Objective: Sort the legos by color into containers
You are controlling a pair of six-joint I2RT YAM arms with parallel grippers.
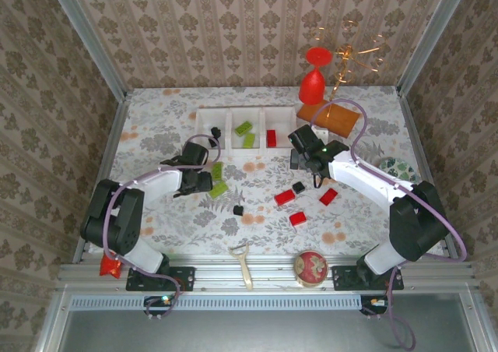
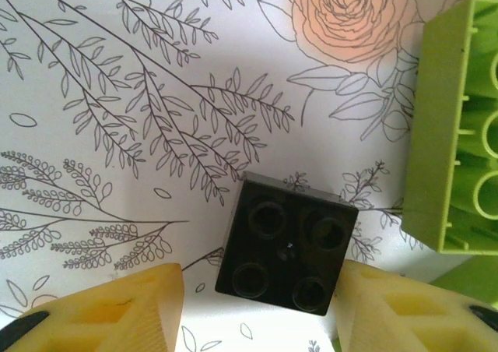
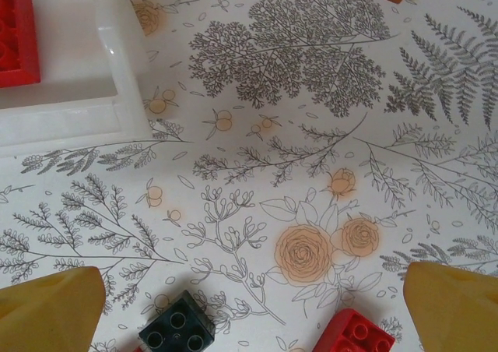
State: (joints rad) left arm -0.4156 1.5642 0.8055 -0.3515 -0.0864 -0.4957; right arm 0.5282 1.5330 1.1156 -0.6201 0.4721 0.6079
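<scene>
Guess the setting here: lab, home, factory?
Likely a lab test cell dressed up as a home: wallpapered wall panels, a bare aluminium frame rail at the near edge, and a floral table cover.

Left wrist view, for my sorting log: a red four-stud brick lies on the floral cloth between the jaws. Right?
Not red. The left wrist view shows a black four-stud brick lying on the floral cloth between the jaws.

No readable text, labels or numbers
</scene>
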